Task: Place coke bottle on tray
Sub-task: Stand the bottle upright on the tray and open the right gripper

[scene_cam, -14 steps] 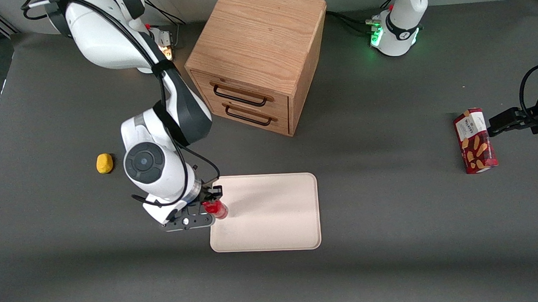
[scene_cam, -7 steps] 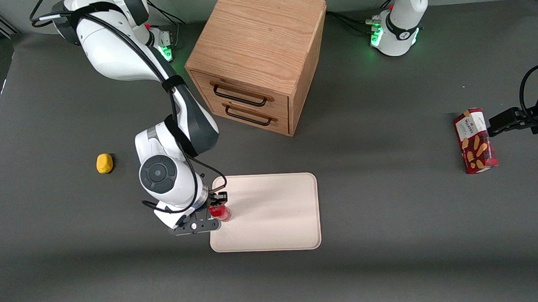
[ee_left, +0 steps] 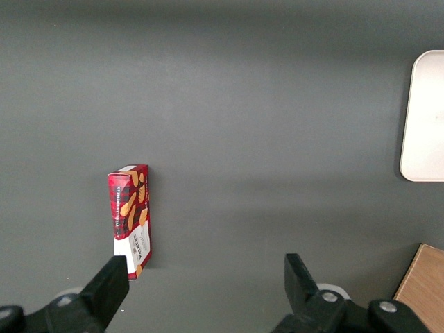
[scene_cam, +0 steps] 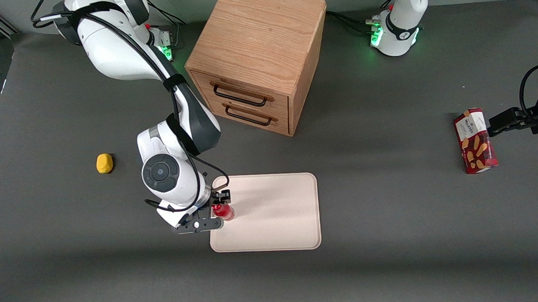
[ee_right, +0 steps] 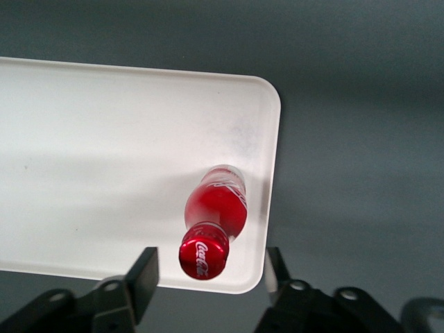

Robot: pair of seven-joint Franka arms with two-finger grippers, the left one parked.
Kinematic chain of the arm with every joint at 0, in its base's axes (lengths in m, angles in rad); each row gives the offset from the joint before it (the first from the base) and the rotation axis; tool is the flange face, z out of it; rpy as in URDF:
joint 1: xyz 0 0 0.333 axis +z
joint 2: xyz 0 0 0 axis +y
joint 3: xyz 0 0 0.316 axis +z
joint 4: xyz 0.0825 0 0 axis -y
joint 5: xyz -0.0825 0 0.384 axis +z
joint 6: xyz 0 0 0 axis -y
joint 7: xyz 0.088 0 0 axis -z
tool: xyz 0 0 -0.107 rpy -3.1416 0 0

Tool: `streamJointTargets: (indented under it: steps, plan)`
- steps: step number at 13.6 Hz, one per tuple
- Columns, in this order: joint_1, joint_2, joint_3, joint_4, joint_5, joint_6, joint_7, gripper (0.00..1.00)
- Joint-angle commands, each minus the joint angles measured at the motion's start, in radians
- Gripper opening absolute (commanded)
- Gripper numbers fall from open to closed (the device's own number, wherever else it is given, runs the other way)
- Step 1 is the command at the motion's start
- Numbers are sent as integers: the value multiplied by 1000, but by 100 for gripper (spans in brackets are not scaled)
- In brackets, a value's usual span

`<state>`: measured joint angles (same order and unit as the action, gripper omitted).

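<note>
A wooden two-drawer cabinet [scene_cam: 258,60] stands on the dark grey table [scene_cam: 389,209], farther from the front camera. A small yellow object [scene_cam: 104,163] lies toward the working arm's end. A red snack box [scene_cam: 474,140] lies flat toward the parked arm's end.

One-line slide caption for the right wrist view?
Open end effector above the upright coke bottle, standing on the tray near its corner.
</note>
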<state>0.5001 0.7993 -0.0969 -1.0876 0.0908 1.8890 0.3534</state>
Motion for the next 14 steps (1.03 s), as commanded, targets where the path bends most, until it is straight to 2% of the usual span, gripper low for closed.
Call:
streamJointTargets:
  steps: [1, 6, 14]
  plan:
    - [-2, -11, 3, -6, 17, 13, 19, 100]
    - [0, -58, 2, -8, 6, -14, 19, 100]
    - [-43, -299, -6, -11, 1, -347, 26, 100]
